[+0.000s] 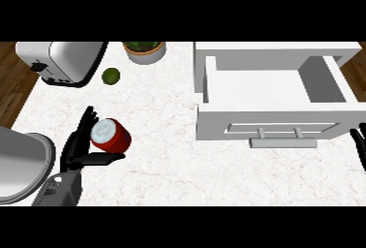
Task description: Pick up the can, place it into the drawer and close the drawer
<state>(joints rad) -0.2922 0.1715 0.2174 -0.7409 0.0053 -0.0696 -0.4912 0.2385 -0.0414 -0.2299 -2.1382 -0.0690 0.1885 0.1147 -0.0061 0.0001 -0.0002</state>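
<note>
A red can (113,136) with a silver lid lies tilted on the white marble counter (178,169), left of centre. My left hand (80,145) is against the can's left side: straight fingers (87,121) run up along it and the thumb (100,157) sticks out just beneath it, not curled round it. The white drawer (214,82) stands pulled out at the upper right, its inside bare, and its front panel carries a grey bar handle (283,142). My right hand (358,145) shows only as dark fingers at the right edge, beside the drawer front.
A silver toaster (61,63) stands at the back left, with a small green fruit (112,76) and a potted plant (145,51) to its right. A large grey rounded object (22,164) sits at the left edge beside my left forearm.
</note>
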